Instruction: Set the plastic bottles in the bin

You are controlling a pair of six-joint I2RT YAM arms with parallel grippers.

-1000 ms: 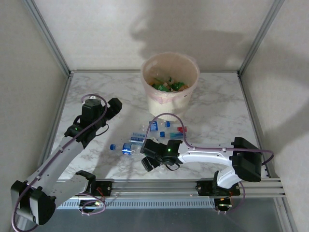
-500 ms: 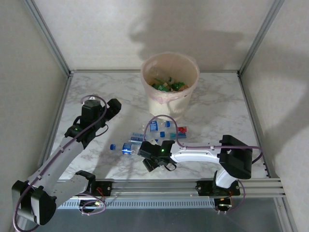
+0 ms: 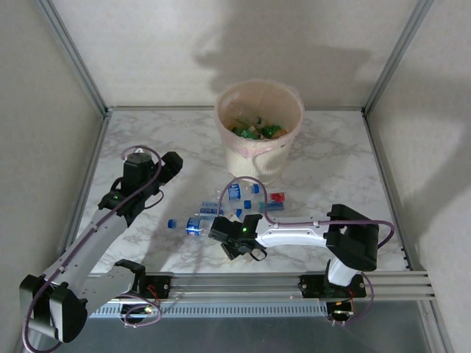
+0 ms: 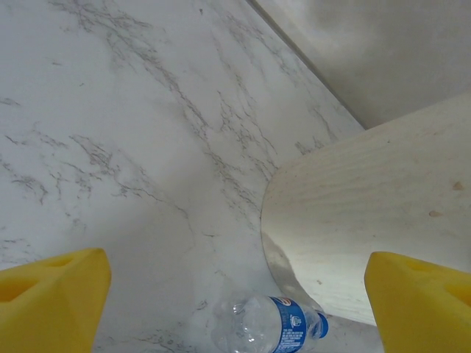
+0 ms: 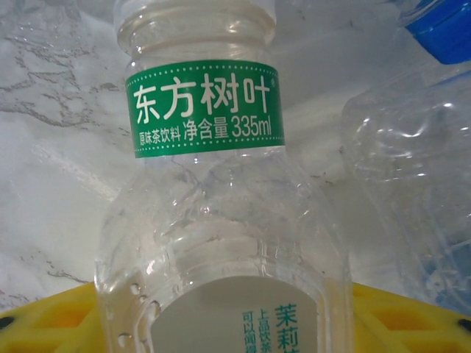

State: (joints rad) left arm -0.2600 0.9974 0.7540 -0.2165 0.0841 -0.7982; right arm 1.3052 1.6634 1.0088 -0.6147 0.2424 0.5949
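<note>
A clear plastic bottle (image 5: 206, 220) with a green neck label lies on the marble between my right gripper's yellow fingers (image 5: 44, 320), which press on both its sides. My right gripper (image 3: 229, 234) is low at the near middle of the table, shut on that bottle. Around it lie blue-labelled bottles (image 3: 195, 226) and a red-labelled one (image 3: 277, 197). The cream bin (image 3: 254, 158) stands at the back with several bottles inside. My left gripper (image 3: 174, 163) hovers open at the left, looking at the bin (image 4: 368, 220) and a blue-labelled bottle (image 4: 268, 327).
A second clear bottle (image 5: 412, 184) and a blue cap (image 5: 441, 29) lie close to the right of the gripped one. Metal frame posts and plain walls enclose the marble table (image 3: 331, 169).
My right gripper slid a little left and down toward the table's near edge, and its fingers closed in on the green-labelled bottle. The left arm barely moved.
</note>
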